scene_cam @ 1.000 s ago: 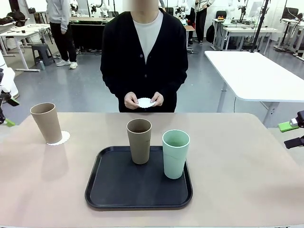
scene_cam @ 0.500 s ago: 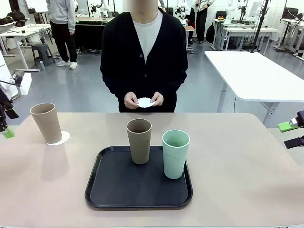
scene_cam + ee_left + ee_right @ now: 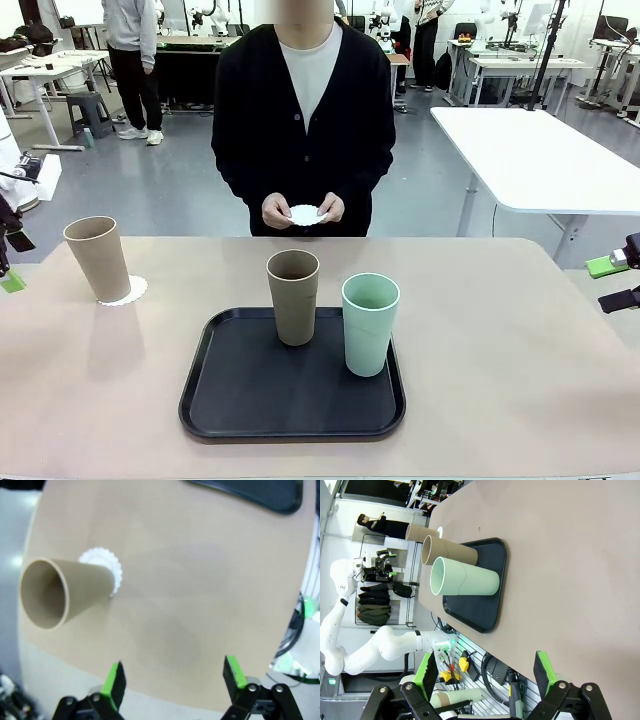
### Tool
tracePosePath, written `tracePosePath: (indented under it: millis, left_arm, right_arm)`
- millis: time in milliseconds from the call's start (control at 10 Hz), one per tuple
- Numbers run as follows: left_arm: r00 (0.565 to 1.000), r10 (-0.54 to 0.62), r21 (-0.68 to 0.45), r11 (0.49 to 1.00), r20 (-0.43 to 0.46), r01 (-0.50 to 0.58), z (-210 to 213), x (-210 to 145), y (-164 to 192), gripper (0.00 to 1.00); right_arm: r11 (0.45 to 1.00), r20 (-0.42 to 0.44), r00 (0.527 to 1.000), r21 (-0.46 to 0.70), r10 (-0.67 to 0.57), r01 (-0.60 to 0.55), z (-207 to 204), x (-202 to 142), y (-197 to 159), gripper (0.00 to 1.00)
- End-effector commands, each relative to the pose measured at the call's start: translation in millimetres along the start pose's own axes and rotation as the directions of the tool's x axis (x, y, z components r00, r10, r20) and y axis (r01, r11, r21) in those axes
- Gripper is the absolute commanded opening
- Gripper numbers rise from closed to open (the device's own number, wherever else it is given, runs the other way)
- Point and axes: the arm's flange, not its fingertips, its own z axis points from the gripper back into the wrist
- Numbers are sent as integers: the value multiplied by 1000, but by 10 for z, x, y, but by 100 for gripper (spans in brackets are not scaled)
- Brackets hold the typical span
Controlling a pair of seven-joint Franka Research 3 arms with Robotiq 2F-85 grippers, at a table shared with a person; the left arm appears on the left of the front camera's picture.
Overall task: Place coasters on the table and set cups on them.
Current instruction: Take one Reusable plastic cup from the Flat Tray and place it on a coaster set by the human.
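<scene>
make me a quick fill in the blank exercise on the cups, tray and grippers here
The lone tan cup on the table stands on a white ____. The black tray holds ____ cups. The left gripper and right gripper both have their jaws ____.
Missing words: coaster; two; open.

The tan table (image 3: 500, 380) fills the lower half of the front view, its far edge running across mid-frame. Two things lie directly on it. At the left, near the far edge, is a white coaster (image 3: 137, 291) with a tan cup (image 3: 98, 258) upright on it, set off-centre so the coaster's right side shows. At lower centre lies a black tray (image 3: 230, 400) bearing a second tan cup (image 3: 293, 297) and a mint cup (image 3: 370, 323), both upright, just beside each other.
</scene>
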Motion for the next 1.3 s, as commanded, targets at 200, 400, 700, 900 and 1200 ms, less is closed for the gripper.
tracePosePath:
  millis: [200, 400, 700, 900, 1200]
  left_arm:
    - [1000, -5, 7, 1000, -12, 5, -15, 21, 8, 100]
    - [1000, -5, 7, 1000, -12, 5, -15, 21, 8, 100]
    - [863, 498, 67, 861, 86, -503, 359, 18, 178, 100]
    - [639, 762, -157, 647, 102, -746, 429, -140, 165, 100]
    - [458, 881, -687, 405, 117, -603, 449, -642, 347, 100]
  right_arm:
    - [1000, 4, 1000, 10, 1, -1, 0, 4, -4, 100]
    - [1000, 4, 1000, 10, 1, -1, 0, 4, -4, 100]
    - [1000, 4, 1000, 10, 1, -1, 0, 4, -4, 100]
    - [1000, 4, 1000, 10, 1, -1, 0, 4, -4, 100]
    - [1000, 4, 1000, 10, 1, -1, 0, 4, -4, 100]
